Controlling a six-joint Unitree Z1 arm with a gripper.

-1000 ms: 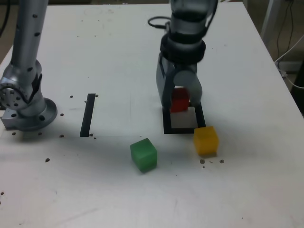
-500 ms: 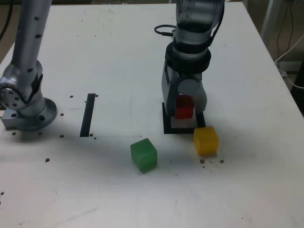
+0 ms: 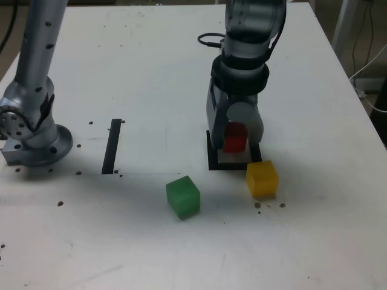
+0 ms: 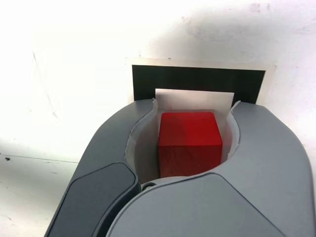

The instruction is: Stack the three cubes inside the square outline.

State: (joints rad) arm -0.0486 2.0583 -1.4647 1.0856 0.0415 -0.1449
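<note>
My gripper (image 3: 234, 140) is shut on the red cube (image 3: 235, 136), holding it low over the black square outline (image 3: 214, 164) at the exterior view's centre right. The wrist view shows the red cube (image 4: 190, 142) clamped between the grey jaws, with the outline's black border (image 4: 197, 84) and white middle just beyond it. I cannot tell whether the cube touches the table. The yellow cube (image 3: 262, 177) sits just outside the outline's near right corner. The green cube (image 3: 182, 196) lies nearer the front, to the exterior view's left of the yellow one.
A straight black strip (image 3: 112, 145) lies on the white table to the exterior view's left of the outline. The arm's grey base (image 3: 33, 136) stands at the far left. Small dark specks dot the tabletop. Cables hang past the table's right edge (image 3: 363, 90).
The gripper has carried the red cube slightly toward the front and down, from the outline's far edge to over its middle. The green and yellow cubes have not moved.
</note>
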